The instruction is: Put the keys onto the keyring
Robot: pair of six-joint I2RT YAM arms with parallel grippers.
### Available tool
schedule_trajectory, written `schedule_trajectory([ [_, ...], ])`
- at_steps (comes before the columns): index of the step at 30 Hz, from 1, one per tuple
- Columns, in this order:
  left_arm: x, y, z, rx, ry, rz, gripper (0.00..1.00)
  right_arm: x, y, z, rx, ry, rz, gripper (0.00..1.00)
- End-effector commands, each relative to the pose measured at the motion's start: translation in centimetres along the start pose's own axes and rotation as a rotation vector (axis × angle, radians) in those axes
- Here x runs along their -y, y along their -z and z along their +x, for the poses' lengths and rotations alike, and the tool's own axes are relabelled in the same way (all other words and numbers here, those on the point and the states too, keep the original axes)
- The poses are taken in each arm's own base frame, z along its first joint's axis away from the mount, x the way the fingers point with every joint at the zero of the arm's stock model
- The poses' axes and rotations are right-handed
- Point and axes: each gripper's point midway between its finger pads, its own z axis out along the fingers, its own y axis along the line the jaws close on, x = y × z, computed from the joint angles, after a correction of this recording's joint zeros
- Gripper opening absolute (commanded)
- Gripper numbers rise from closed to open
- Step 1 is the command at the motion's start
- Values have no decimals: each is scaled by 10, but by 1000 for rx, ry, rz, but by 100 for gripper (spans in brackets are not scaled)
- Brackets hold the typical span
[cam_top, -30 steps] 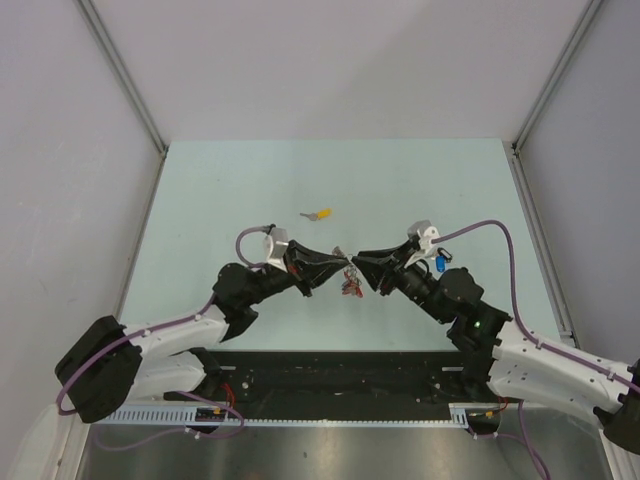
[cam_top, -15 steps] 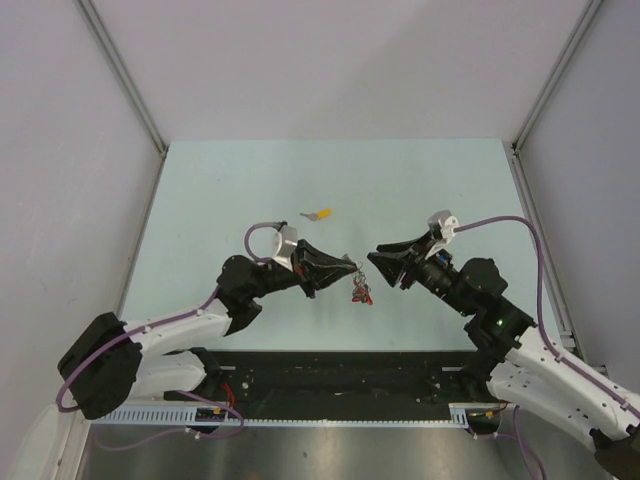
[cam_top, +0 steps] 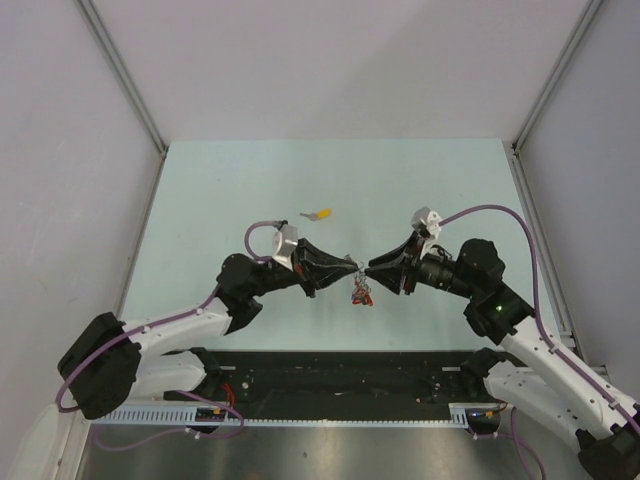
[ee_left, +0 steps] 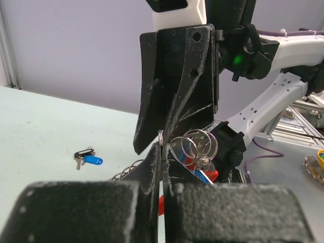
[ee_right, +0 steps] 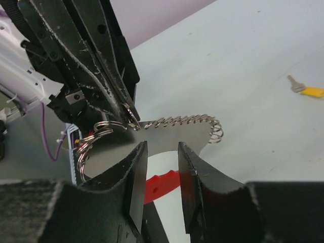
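The left pincer [ee_left: 161, 150] is pressed together on the thin edge of the round silver keyring [ee_right: 130, 113], which is held above the pale green bench [cam_top: 250, 190]. A short chain [ee_right: 185, 121] of looped silver wire is strung from the ring, and a glossy red strap [ee_right: 163, 182] is seen below it. The scuffed black fingers of the right pincer [ee_right: 162, 154] are narrowly parted, with nothing gripped. A blue-capped key [ee_left: 89, 159] and a yellow-capped key [ee_right: 307, 91] are laid flat on the bench, well apart.
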Motion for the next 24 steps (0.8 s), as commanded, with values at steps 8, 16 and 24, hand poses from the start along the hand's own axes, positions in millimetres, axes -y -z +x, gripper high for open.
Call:
schedule_trajectory([
  [8, 12, -8, -28, 62, -49, 50, 0, -36, -3, -24, 44, 135, -218, 35],
  [16, 21, -14, -27, 43, -36, 124, 1, -35, -6, -25, 54, 170, -227, 34],
  [24, 25, -15, -25, 23, -23, 153, 0, -37, -3, -33, 83, 210, -235, 30],
])
